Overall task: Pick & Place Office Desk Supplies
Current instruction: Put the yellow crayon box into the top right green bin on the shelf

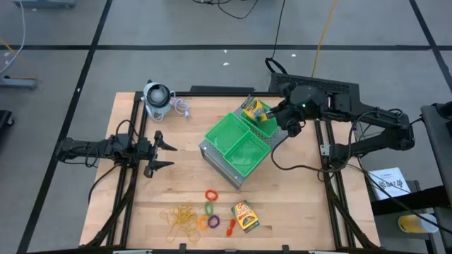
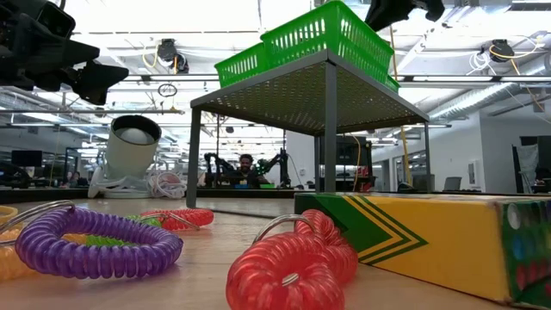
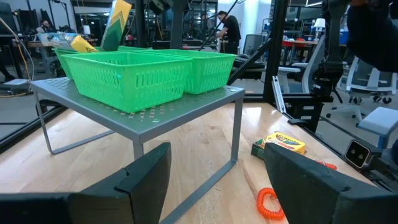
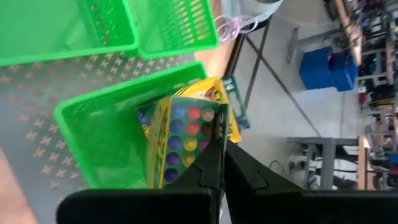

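Note:
Two green-and-yellow printed card boxes (image 1: 256,111) (image 4: 186,137) lean inside the far green tray (image 4: 81,118), one sticking up above its rim (image 3: 115,25). My right gripper (image 1: 281,123) (image 4: 221,134) hovers shut just above and beside that tray, and holds the box that sticks up by its edge. A yellow-orange box (image 1: 246,216) (image 2: 430,232) lies flat near the table's front edge. Beside it lie the red ring (image 1: 211,195), the green ring (image 1: 210,207), the orange ring (image 1: 203,222), the purple ring (image 1: 213,222) and a tangle of rubber bands (image 1: 180,219). My left gripper (image 1: 168,155) (image 3: 217,162) waits open at the table's left, level, pointing toward the trays.
The three green trays sit on a raised grey perforated stand (image 1: 226,169) (image 3: 143,112) at the table's middle, with open room under it. A grey-white round gadget (image 1: 157,99) (image 2: 129,146) with a clear piece stands at the far left corner.

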You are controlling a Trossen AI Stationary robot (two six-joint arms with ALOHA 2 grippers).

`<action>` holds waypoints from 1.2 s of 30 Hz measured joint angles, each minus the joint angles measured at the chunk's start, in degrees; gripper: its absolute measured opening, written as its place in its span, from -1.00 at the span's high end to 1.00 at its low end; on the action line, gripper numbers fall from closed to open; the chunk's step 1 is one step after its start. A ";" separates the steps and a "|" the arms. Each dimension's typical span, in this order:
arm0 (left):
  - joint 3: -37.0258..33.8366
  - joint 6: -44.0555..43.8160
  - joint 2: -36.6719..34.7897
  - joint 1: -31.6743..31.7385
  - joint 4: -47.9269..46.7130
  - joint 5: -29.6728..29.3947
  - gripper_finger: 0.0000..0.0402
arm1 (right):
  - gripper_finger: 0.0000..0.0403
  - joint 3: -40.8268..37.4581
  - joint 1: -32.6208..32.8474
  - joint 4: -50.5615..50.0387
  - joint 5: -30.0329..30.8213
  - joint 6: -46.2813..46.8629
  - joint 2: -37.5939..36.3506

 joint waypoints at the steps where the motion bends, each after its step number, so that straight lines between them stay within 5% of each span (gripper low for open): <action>1: -0.01 -0.01 0.01 -0.02 0.01 0.01 -0.32 | 1.00 -0.43 0.01 0.41 0.01 0.00 -0.03; 14: -0.01 -0.01 0.01 0.00 -0.01 0.01 -0.32 | 1.00 -5.27 0.07 2.87 0.03 1.82 -0.04; 36: -0.01 -0.01 0.01 0.00 0.01 0.01 -0.32 | 0.96 -19.54 -0.07 30.91 0.68 -6.41 -0.02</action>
